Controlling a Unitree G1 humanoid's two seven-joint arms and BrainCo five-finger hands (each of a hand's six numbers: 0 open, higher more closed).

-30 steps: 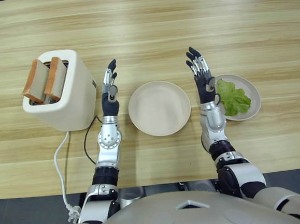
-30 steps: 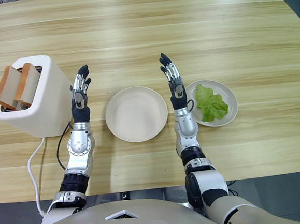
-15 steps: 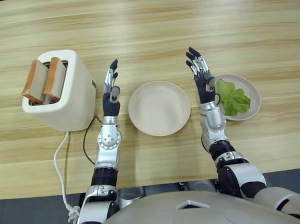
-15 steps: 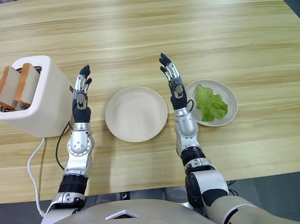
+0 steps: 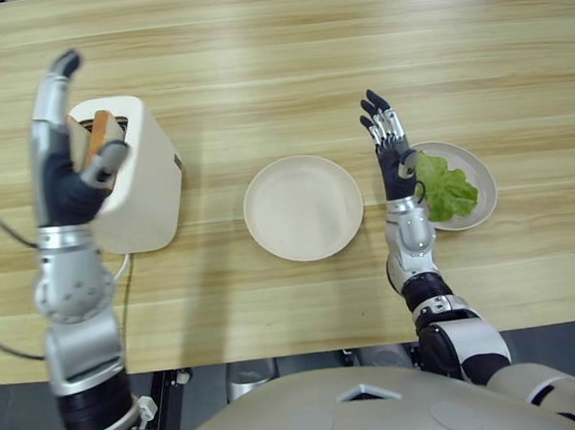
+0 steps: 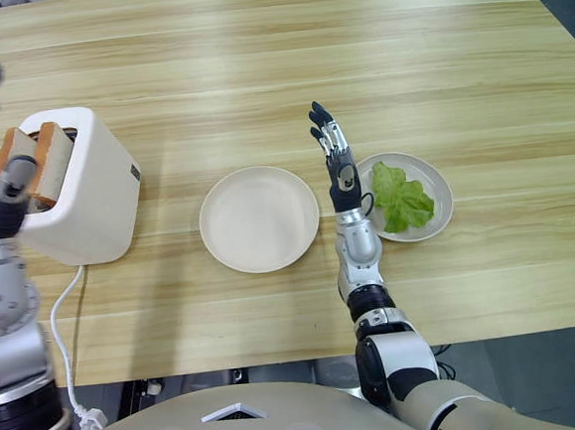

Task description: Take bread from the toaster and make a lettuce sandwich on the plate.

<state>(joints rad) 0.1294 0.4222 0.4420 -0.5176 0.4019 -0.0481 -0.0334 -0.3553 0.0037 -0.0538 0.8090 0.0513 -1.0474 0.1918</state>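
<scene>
At the far left, the left hand point(image 5: 64, 183) is raised in front of the toaster point(image 5: 151, 191). Its fingers are stretched out and uncurled, with nothing in them. The thumb overlaps the bread slices point(image 6: 54, 159) in view, though whether it touches them cannot be told. The two slices stand upright in the slots of the white toaster, which sits on the left part of the wooden table point(image 5: 304, 44). Right of it, well apart, lies the round plate point(image 5: 302, 207), bare. Just right of the plate the right hand point(image 5: 393, 157) stands with fingers straight and pointing to the far side, holding nothing. Beside it is a small dish point(image 5: 484, 175), and on this dish lies the lettuce point(image 5: 445, 188).
</scene>
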